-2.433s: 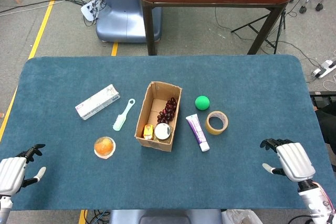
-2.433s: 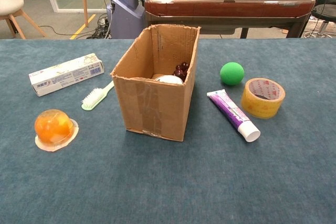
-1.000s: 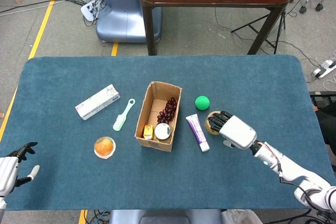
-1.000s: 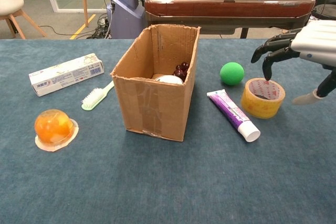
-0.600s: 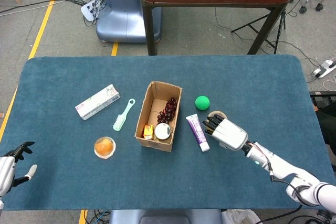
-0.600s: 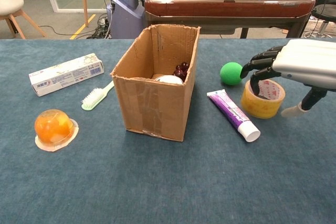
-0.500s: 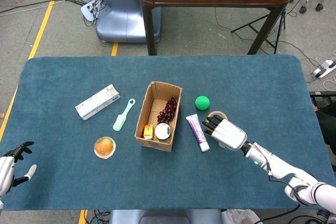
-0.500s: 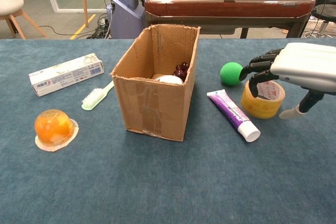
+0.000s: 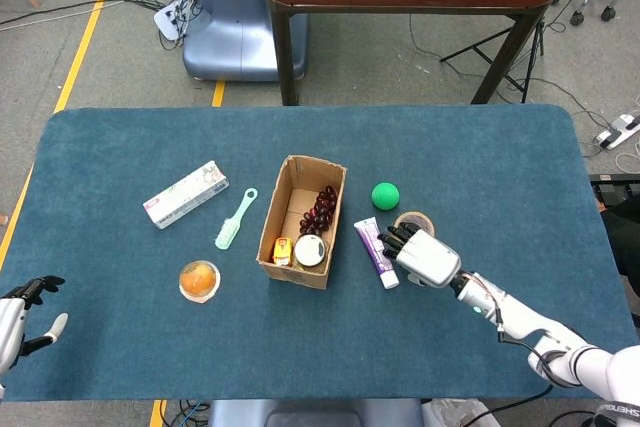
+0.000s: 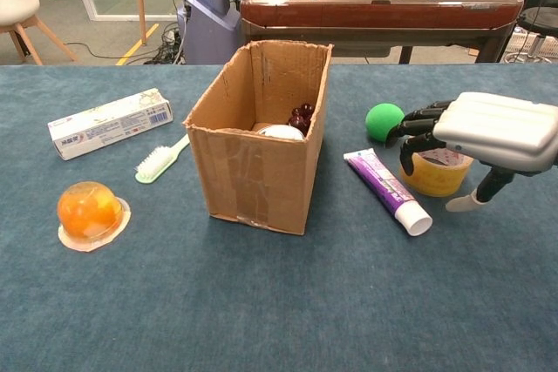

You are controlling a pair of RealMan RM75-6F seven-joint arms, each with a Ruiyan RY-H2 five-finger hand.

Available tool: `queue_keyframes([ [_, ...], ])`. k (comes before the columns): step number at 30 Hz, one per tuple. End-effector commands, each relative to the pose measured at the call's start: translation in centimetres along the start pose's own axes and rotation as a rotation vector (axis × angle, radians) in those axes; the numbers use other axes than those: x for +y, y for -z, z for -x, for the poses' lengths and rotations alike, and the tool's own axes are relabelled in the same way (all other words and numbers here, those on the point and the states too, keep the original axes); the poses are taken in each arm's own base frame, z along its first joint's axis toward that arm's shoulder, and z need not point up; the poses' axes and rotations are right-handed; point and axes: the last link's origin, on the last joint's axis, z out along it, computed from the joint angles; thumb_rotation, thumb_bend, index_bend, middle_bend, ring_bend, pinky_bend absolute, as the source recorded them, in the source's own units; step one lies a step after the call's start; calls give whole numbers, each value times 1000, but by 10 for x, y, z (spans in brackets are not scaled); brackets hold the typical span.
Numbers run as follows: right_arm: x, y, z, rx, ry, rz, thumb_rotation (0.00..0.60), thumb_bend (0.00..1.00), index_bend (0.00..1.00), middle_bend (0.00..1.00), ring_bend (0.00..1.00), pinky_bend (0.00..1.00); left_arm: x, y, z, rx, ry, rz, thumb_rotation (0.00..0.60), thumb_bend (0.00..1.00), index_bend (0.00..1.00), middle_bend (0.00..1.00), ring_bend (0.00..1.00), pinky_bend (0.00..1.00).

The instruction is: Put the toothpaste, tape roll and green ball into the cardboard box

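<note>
box top (image 9: pixel 305 202) open | toothpaste (image 10: pixel 387 190) between right hand (image 10: pixel 475 132) and box wall

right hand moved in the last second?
Yes. The right hand shifted left, above the tape roll, toward the toothpaste.

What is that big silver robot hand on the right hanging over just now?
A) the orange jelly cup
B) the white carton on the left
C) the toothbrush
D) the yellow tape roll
D: the right hand is above the tape roll, between the green ball and the table's edge; the chest view does not show whether its dark fingers touch the roll.
</note>
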Motion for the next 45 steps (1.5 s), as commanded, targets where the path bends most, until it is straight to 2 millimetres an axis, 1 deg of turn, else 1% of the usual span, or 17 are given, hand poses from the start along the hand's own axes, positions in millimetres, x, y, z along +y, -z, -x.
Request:
queue_keyframes([
  [1,-3,-3,4,8,-11,-7,600,0,436,212,172,276,0,0,0,-2,-1,-3,600,274,420,399,455,651],
  [4,-4,-5,8,9,-18,-10,600,0,436,213,172,276,-1,0,-1,-1,-2,-8,600,274,502,400,455,651],
  [6,-4,-7,10,10,-22,-11,600,0,436,215,172,275,-1,0,-2,-1,-5,-10,600,274,607,407,455,651],
  [9,-5,-10,13,8,-28,-8,600,0,436,218,172,276,-2,1,-3,-1,-6,-14,600,274,649,416,455,651],
  [15,-9,-15,18,15,-51,-11,600,0,436,221,172,276,-3,2,-5,0,-12,-22,600,274,640,426,455,651],
  [35,-31,-33,20,67,-125,-52,600,0,436,227,172,276,-7,4,-11,19,-34,-47,600,274,623,437,455,651],
  [38,-30,-34,19,62,-119,-54,600,0,436,230,172,276,-7,4,-11,17,-34,-46,600,274,618,437,455,651],
  [45,-20,-34,14,-9,-115,-53,600,0,436,237,172,276,-7,4,-11,17,-33,-44,600,274,596,437,455,651],
])
